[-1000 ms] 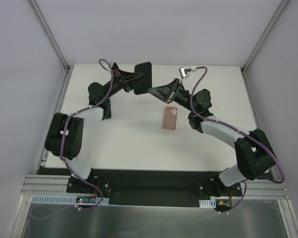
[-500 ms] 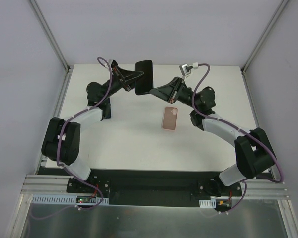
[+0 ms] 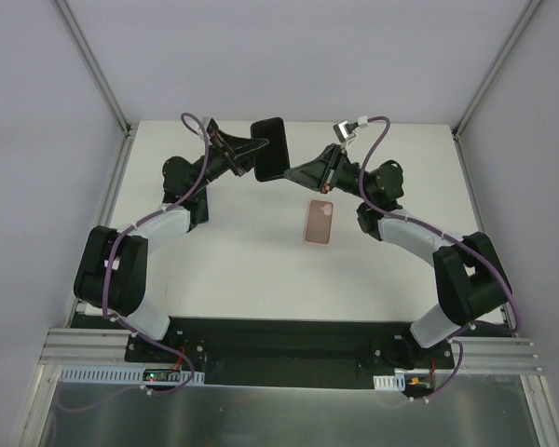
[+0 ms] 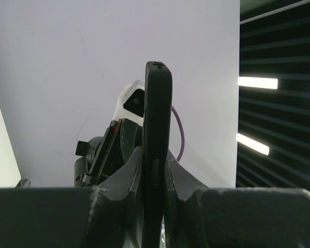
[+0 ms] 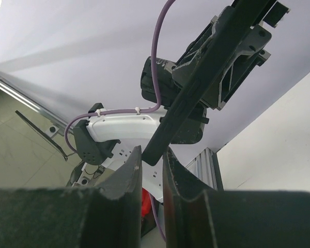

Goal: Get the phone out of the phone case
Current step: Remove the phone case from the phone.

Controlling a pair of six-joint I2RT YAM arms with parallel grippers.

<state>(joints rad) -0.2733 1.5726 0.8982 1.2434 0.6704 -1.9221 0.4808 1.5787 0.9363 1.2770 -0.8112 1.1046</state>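
The black phone (image 3: 270, 147) hangs in the air above the back of the table, out of its case. My left gripper (image 3: 258, 152) is shut on its left edge; in the left wrist view the phone (image 4: 157, 113) stands edge-on, pinched in that gripper (image 4: 154, 155). My right gripper (image 3: 289, 171) holds the lower right corner. In the right wrist view the phone's end (image 5: 196, 98) sits slanted in the narrow gap of that gripper (image 5: 152, 152), touching both fingers. The salmon-pink phone case (image 3: 319, 222) lies flat on the table, below the right gripper and apart from it.
The white table (image 3: 242, 270) is bounded by metal frame posts at its back corners (image 3: 126, 126) and grey side walls. Both arm bases sit on the black plate (image 3: 279, 340) at the near edge.
Both grippers have kept their hold while keeping the phone in about the same place; it looks about as wide as before. The right wrist has drawn back to the right. The case has not moved.
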